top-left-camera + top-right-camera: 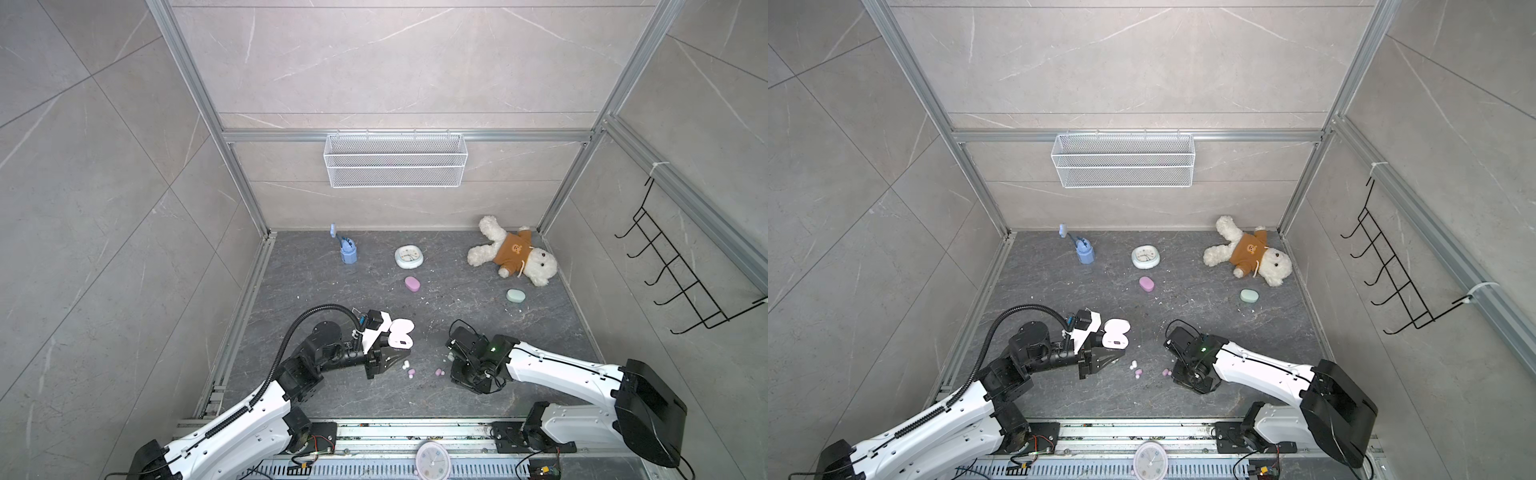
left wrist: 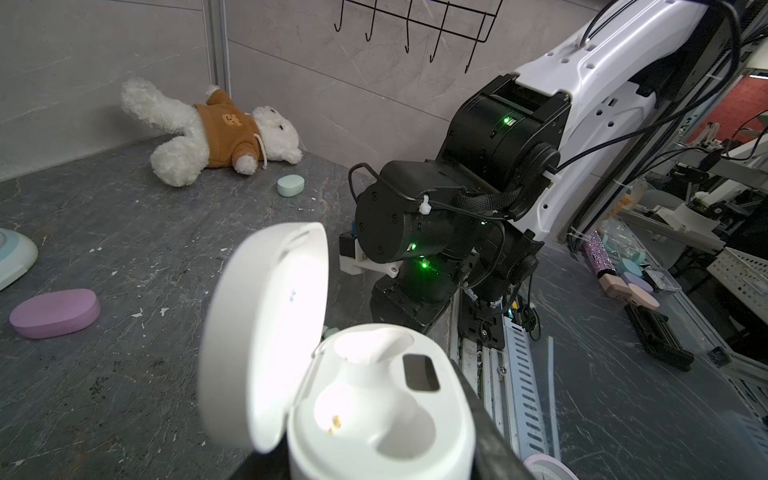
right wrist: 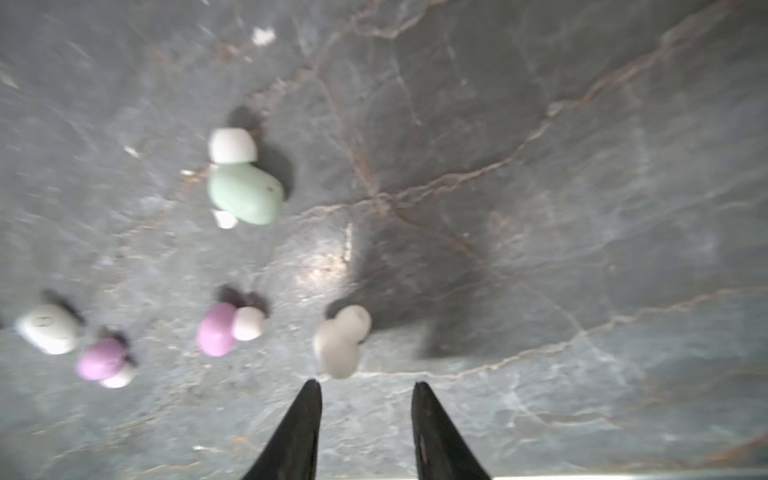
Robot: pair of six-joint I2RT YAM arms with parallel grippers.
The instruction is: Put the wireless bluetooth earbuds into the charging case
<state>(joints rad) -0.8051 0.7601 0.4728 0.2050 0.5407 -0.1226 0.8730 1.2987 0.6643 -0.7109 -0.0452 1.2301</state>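
Observation:
My left gripper (image 1: 394, 352) is shut on the white charging case (image 1: 401, 335), lifted off the floor with its lid open. In the left wrist view the charging case (image 2: 374, 415) fills the foreground and both its sockets are empty. The wireless bluetooth earbuds lie loose on the grey floor between the arms. My right gripper (image 3: 365, 388) points down over them, open and holding nothing. A white earbud (image 3: 340, 343) lies just beyond one fingertip (image 3: 311, 390). Further off are a pink earbud (image 3: 218, 330), a mint earbud (image 3: 245, 195), another pink earbud (image 3: 102, 359) and another white earbud (image 3: 50, 328).
A closed pink case (image 1: 412, 284) and a closed mint case (image 1: 515, 295) lie further back. Beyond them are a small clock (image 1: 409, 256), a blue toy (image 1: 348, 249) and a teddy bear (image 1: 511, 251). A wire basket (image 1: 395, 160) hangs on the back wall. White crumbs dot the floor.

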